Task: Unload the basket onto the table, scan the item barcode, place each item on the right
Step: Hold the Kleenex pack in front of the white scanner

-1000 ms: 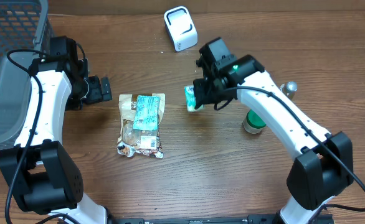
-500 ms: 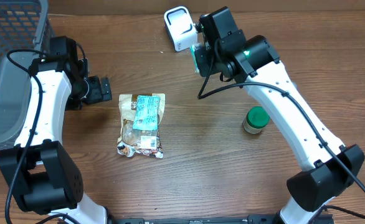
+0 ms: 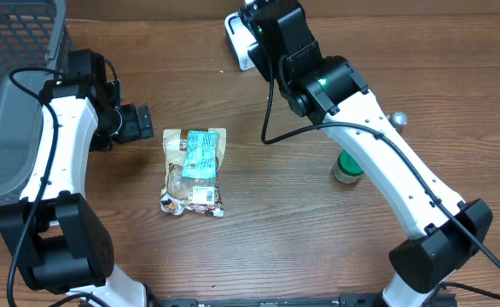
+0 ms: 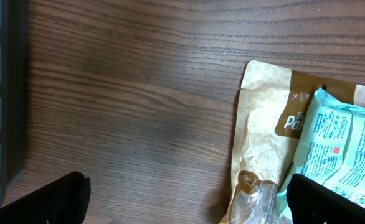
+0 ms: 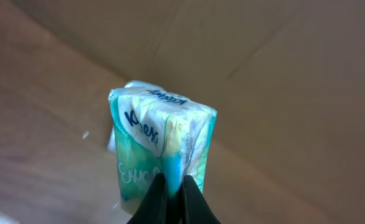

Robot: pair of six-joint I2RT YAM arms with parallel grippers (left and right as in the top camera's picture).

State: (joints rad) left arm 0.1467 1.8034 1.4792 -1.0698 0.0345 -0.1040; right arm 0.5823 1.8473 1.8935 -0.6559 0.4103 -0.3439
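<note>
**Tissue pack carried up to the scanner**

The right gripper (image 5: pixel 172 186), clenched on the tissue pack (image 5: pixel 161 143), has swung from the centre of the counter (image 3: pixel 276 247) to twelve o'clock, above the white scanner (image 3: pixel 243 56). The pack hangs aloft, and no barcode shows. Presentation to the scanner looks under way. The left gripper (image 3: pixel 139 124) sits released at nine o'clock, near the snack bag (image 3: pixel 194 170).

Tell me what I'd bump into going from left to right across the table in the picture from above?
grey basket → left gripper → brown snack bag → white scanner → green-lidded jar → small silver object
</note>
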